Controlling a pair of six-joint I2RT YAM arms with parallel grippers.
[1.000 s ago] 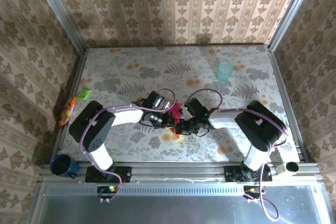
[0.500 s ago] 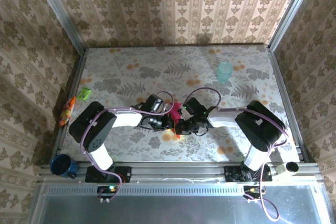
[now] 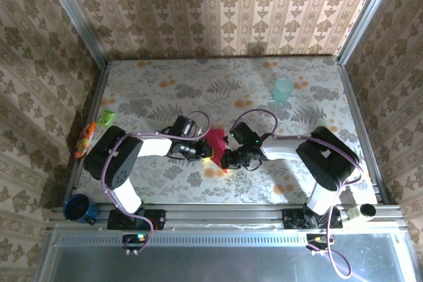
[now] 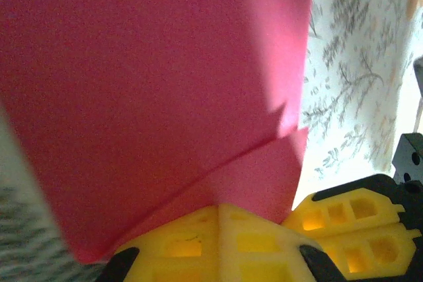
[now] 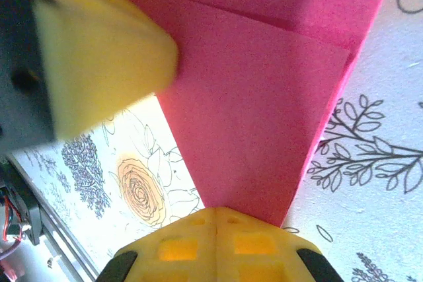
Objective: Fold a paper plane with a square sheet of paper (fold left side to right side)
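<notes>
The left arm (image 3: 149,144) and right arm (image 3: 284,148) meet the folded red paper (image 3: 216,142) on the desk (image 3: 165,90), jaws shut. Probably they pin it flat to sharpen the crease.

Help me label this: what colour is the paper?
The paper is plain magenta-red; clearest from the right wrist.

Right tool (image 5: 217,212) pinches the folded magenta paper (image 5: 258,117).

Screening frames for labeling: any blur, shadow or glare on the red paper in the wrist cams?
Left wrist: paper soft, mostly shaded with a brighter strip along its right edge, no glare. Right wrist: paper grain sharp and evenly lit; the left gripper at upper left is blurred.
</notes>
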